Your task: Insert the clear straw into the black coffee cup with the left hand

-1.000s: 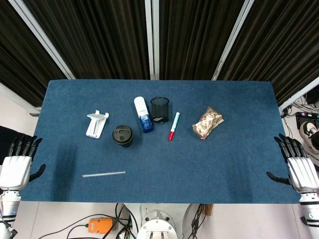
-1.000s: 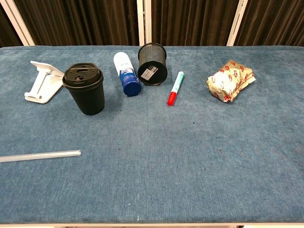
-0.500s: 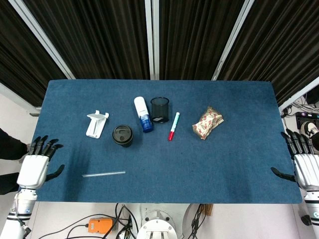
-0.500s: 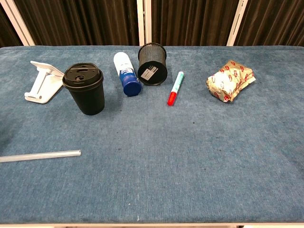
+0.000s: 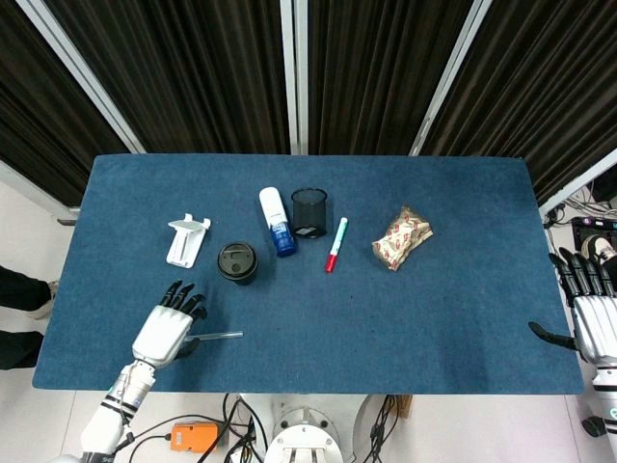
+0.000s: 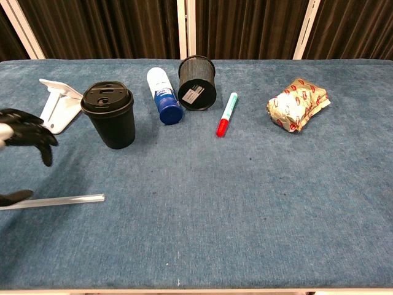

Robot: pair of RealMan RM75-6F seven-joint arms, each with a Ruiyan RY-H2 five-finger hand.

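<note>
The clear straw [image 5: 220, 336] [image 6: 61, 201] lies flat near the table's front left edge. Its left part is hidden under my left hand [image 5: 170, 328] in the head view. That hand [image 6: 21, 138] hovers over the straw's left end with its fingers spread and holds nothing. The black coffee cup [image 5: 237, 262] [image 6: 111, 115] stands upright with its lid on, behind and to the right of that hand. My right hand [image 5: 590, 313] stays off the table's right edge, fingers apart and empty.
Behind the cup are a white stand [image 5: 186, 239], a white and blue bottle [image 5: 278, 222] lying down, a black mesh pen holder [image 5: 308, 211], a red-capped marker [image 5: 335, 244] and a wrapped snack packet [image 5: 401, 236].
My left hand has swung in from beyond the table's left edge to above the straw's left end. My right hand has drifted slightly further right. Nothing on the table has moved.
</note>
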